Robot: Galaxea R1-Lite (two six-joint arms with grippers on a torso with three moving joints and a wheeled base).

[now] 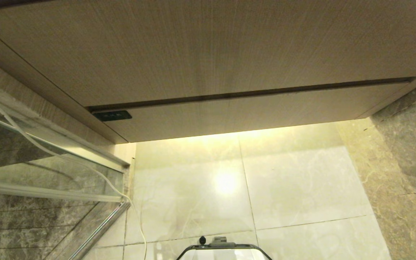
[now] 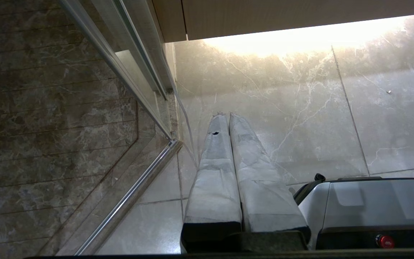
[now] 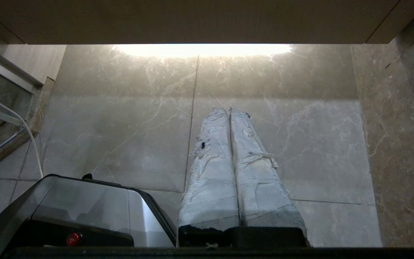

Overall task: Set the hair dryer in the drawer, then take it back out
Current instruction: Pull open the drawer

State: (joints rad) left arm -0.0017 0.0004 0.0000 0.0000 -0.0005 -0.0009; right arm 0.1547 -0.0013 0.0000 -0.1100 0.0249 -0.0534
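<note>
Hair dryer not in any view. Wide, shallow light-brown wood-grain drawer is shut, long axis running side to side, above and ahead of both arms, black plate at its left end. Left tool and right tool hang low over the pale marble floor, fingers pressed together, holding nothing. Neither looks clearly nearer.

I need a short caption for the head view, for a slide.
Closed drawer with a small black plate, above a lit marble floor; no hair dryer or arm visible.
</note>
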